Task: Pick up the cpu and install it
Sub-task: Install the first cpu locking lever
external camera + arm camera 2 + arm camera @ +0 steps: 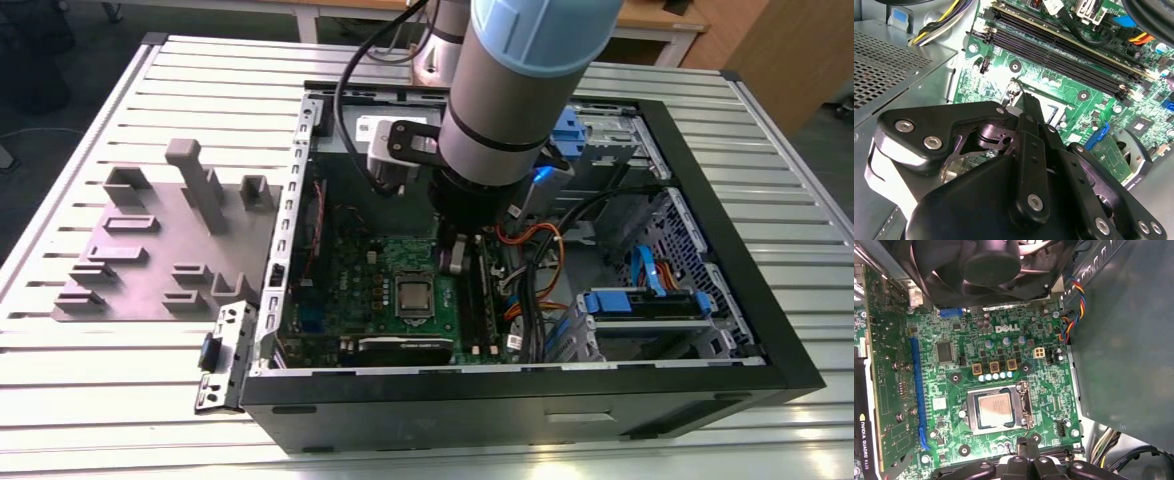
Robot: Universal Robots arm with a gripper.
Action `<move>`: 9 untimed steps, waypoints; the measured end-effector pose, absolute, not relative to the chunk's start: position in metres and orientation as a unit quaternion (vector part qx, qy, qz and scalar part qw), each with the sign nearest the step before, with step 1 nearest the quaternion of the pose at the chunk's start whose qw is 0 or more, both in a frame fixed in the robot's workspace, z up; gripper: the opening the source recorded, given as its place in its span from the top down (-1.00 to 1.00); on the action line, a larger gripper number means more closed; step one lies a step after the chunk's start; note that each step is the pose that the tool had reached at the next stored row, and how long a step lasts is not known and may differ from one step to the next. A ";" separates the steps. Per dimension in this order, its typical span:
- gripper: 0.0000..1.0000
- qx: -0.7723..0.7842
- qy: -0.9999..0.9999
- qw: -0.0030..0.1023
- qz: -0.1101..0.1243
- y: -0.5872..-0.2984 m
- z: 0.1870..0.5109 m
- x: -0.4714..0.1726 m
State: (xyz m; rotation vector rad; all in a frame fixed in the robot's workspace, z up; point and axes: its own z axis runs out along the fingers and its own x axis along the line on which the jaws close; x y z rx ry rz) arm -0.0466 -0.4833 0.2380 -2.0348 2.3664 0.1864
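The cpu (995,409) is a small silver square lying flat inside the metal socket frame (971,412) on the green motherboard (1049,385). In the exterior view the cpu (415,297) sits in the middle of the board inside the open computer case (534,395). My gripper (455,256) hangs just above the board, a short way beside the socket. Its black fingers (1021,447) are together with nothing between them, and their tip (1029,102) points at the board near the socket's corner.
A black fan (989,265) and a graphics card (400,350) flank the socket. Memory slots (1054,50) and bundled cables (541,265) lie close to the arm. Blue drive bays (641,300) fill the case's right. A grey fixture with plastic blocks (147,250) lies outside on the table.
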 end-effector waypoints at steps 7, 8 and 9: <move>0.79 -0.651 0.757 0.012 0.056 -0.483 0.237 -0.047; 0.79 -0.651 0.757 0.012 0.056 -0.484 0.237 -0.047; 0.79 -0.651 0.757 0.012 0.055 -0.484 0.237 -0.048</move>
